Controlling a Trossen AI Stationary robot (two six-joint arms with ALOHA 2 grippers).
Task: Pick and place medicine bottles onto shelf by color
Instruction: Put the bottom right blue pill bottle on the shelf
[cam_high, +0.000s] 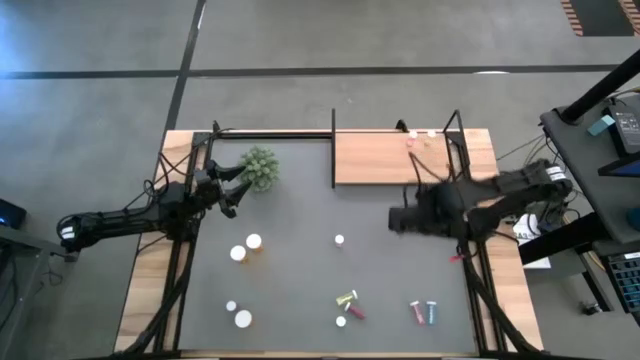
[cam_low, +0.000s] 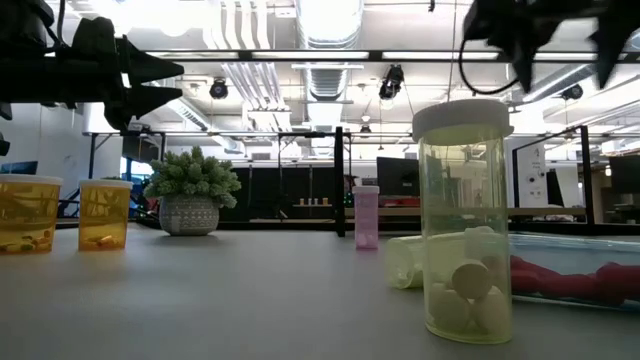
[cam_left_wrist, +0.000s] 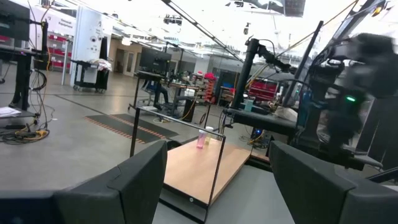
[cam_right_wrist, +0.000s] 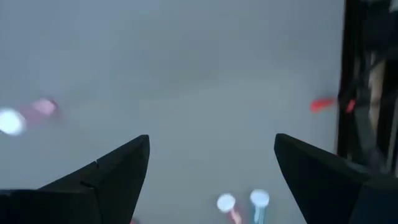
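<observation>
Across the dark grey bench (cam_high: 300, 250) the task's things lie scattered. At the far right sits the shelf (cam_high: 390, 160), a light-brown board edged with black rods, carrying a small pink bottle and a small yellow one near its far edge. The left gripper (cam_high: 232, 199) hangs at the far left beside a fuzzy green plant ball (cam_high: 261, 168), its jaws standing open and holding nothing. The right gripper (cam_high: 398, 219) hovers right of centre, just near of the shelf, its jaws spread wide and empty. Two orange bottles (cam_high: 246, 247) stand left of centre; two white-capped bottles (cam_high: 238, 314) lie at the near left. A pink vial (cam_high: 339, 240) stands mid-bench. A yellow-green bottle (cam_high: 347, 298) and a red one (cam_high: 354, 312) lie near centre, touching or almost so; a red vial (cam_high: 416, 311) and a blue vial (cam_high: 432, 312) lie side by side at the near right.
</observation>
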